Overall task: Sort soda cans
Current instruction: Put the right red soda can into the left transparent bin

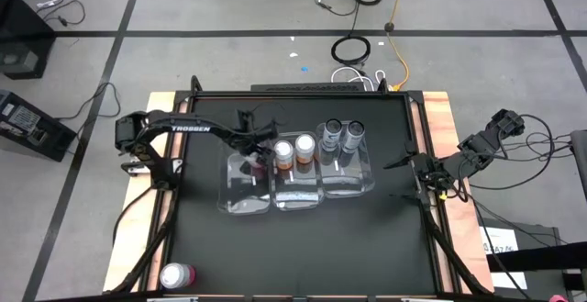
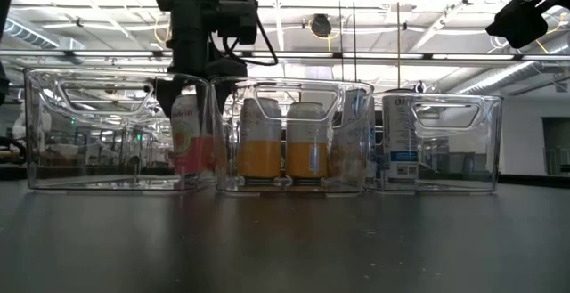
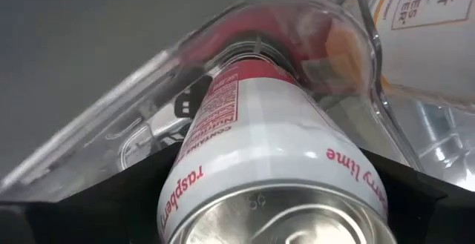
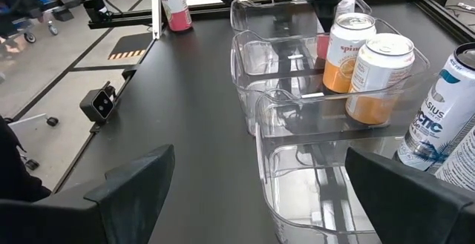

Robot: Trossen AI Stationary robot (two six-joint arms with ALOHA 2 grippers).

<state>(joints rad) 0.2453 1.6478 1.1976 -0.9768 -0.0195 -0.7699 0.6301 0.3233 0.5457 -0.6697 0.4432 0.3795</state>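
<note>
My left gripper points down over the far end of the left clear bin, shut on a pink-and-white soda can that is inside the bin. Two orange cans stand in the middle bin. Two grey cans stand in the right bin. Another pink can stands on the table's near left corner. My right gripper waits open at the table's right edge, touching nothing. My left gripper pinches the pink can's side wall just below its silver top, between the two fingers. The fingers come from above, pointing down. The can is upright inside the left bin; whether its base touches the bin's floor I cannot tell.
The three bins stand side by side across the middle of the black table, their walls touching. The left bin's near half holds nothing. Bare table lies in front of the bins and to their left and right. Cables lie on the floor beyond the far edge.
</note>
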